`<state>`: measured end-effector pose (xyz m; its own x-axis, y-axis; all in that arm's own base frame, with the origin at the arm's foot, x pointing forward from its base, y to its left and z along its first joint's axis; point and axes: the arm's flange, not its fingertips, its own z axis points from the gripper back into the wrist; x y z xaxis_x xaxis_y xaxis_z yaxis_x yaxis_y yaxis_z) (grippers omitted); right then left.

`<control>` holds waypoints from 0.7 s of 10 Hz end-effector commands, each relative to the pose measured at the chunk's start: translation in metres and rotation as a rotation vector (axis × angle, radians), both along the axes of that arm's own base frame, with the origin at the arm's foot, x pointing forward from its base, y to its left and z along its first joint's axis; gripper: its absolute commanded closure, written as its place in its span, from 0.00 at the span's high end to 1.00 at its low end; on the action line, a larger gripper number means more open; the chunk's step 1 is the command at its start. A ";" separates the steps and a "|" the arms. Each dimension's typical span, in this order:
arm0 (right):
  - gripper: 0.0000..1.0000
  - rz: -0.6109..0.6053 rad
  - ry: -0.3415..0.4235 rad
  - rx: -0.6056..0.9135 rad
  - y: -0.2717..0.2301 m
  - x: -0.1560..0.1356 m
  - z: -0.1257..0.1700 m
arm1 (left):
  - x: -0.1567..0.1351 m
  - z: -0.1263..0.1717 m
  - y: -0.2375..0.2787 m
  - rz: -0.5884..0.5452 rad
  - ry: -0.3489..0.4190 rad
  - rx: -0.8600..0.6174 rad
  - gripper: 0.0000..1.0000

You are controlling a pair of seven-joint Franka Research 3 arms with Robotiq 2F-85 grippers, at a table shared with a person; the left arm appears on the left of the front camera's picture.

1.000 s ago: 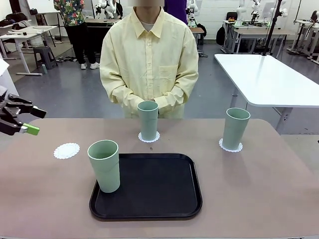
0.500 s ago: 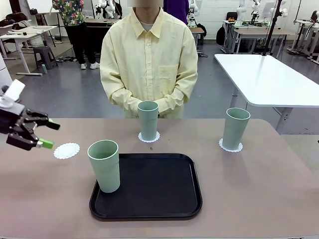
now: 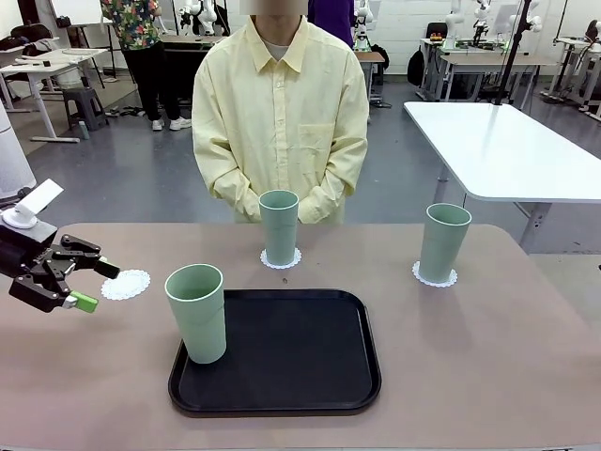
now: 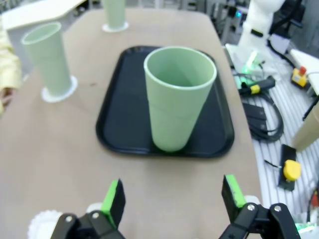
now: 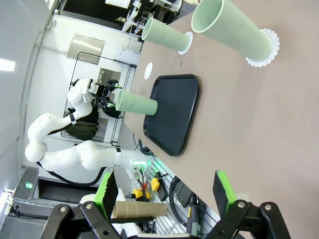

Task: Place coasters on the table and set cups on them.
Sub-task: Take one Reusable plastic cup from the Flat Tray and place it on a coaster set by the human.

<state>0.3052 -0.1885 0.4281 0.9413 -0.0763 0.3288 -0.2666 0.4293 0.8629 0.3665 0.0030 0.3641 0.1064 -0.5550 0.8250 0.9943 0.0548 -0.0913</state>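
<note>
Two of three done: the pale mint-green plastic tumbler at centre point(image 3: 279, 227) stands on a lacy white paper doily point(image 3: 281, 259) in front of the person in the yellow shirt point(image 3: 280, 113), and a second mint tumbler on the right point(image 3: 443, 241) stands on its own doily point(image 3: 435, 275). Third mint tumbler point(image 3: 197, 312) sits upright on the near-left part of the black rounded-square tray point(image 3: 300, 352), not on a coaster yet. Third doily point(image 3: 126, 284) lies bare on the beige-tan matte tabletop point(image 3: 488, 357), just left of the tray. Left gripper point(image 3: 91, 285), fingers spread apart and holding nothing, hangs beside that bare doily and faces the tray tumbler, which is centred between its green pads point(image 4: 113, 196) in the left wrist view. Right gripper point(image 5: 164, 191) also spread apart and empty, over bare table well away from the cups. Left to do, by my read: grab the tray tumbler and set it on the bare doily
</note>
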 end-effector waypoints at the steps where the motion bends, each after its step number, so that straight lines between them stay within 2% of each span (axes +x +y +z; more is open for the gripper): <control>1: 1.00 -0.002 0.002 0.013 0.000 -0.001 -0.001 | 0.002 -0.001 -0.002 0.004 -0.007 -0.011 1.00; 6: 1.00 -0.002 0.002 0.013 0.000 -0.001 -0.001 | 0.000 0.000 -0.002 -0.002 0.000 0.004 1.00; 7: 1.00 -0.002 0.002 0.013 0.000 -0.001 -0.001 | 0.005 -0.015 -0.007 -0.041 -0.008 -0.020 1.00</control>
<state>0.3052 -0.1885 0.4281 0.9413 -0.0763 0.3288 -0.2666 0.4293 0.8629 0.3669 -0.0009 0.3607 0.1027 -0.5610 0.8214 0.9946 0.0447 -0.0938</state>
